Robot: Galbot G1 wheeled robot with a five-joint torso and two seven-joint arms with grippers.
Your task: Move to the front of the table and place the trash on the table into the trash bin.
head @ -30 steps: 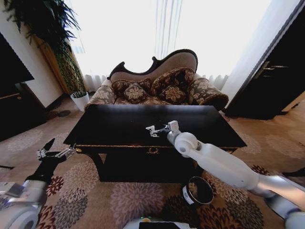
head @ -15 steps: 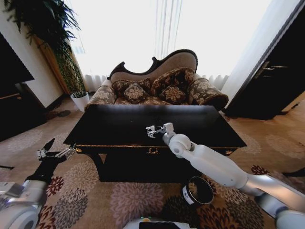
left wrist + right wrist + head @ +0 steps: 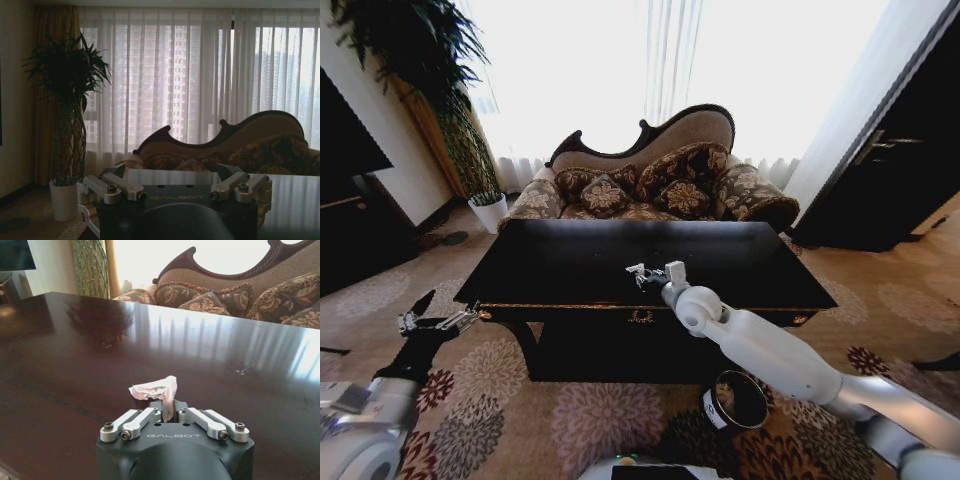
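The right gripper (image 3: 638, 272) (gripping paper trash (image 3: 156, 388)) apparently drew back slightly.

Desk (image 3: 560, 262): glossy black top, thin gold trim along front edge; reads dark reddish-brown in right wrist view. Paper wad (image 3: 156, 388): white, faint pink cast. Right gripper (image 3: 167, 415): black body, silver linkages. Right arm: white. Trash bin (image 3: 735, 401): dark brown, pale rim, white label. Carpet (image 3: 590, 420): brown with large floral medallions. Sofa (image 3: 650, 180): dark frame, brown-and-gold floral cushions.
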